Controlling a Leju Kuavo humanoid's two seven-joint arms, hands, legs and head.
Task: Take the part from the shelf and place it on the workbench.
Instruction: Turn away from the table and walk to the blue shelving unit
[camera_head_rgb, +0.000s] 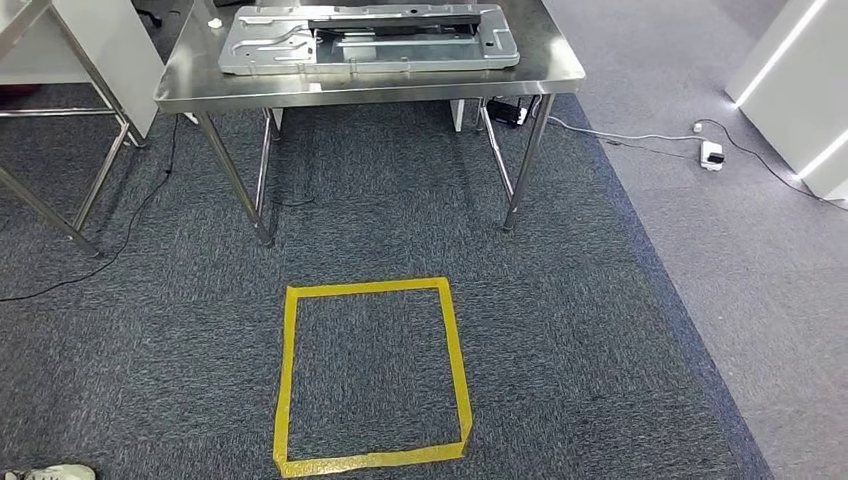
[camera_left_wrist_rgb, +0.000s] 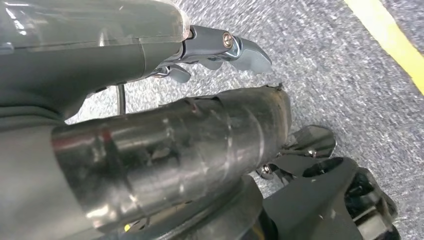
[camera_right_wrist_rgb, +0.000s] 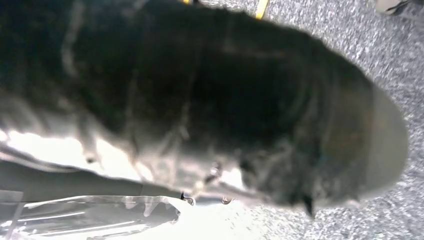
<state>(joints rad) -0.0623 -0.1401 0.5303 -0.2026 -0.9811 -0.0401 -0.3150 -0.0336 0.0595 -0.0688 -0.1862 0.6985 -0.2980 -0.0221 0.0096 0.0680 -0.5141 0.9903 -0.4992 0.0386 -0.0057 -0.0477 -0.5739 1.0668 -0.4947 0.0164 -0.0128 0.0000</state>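
Nearest, the left hand is seen in the left wrist view above grey carpet. Its pale fingertips are outlined against the floor and nothing is seen held in them, and the fingers are open. In the right wrist view the right hand is lost in blur and glare at the lower left of the frame, so its finger state cannot be told.

Further out, in the head view, a yellow tape square is laid on the carpet at lower centre. Beyond it, a steel workbench is stood across the top of the frame.

The part, a flat grey stamped-metal panel, is found lying on that benchtop, within its edges. Its long axis is run left to right across the picture, parallel to the bench's near edge. It is placed straight ahead of and well apart from both hands, slightly left of frame centre, so the left hand is judged marginally nearer. With the part already on the bench, the placing is judged done.

At the far right, a white plug and its cable are seen on the floor.
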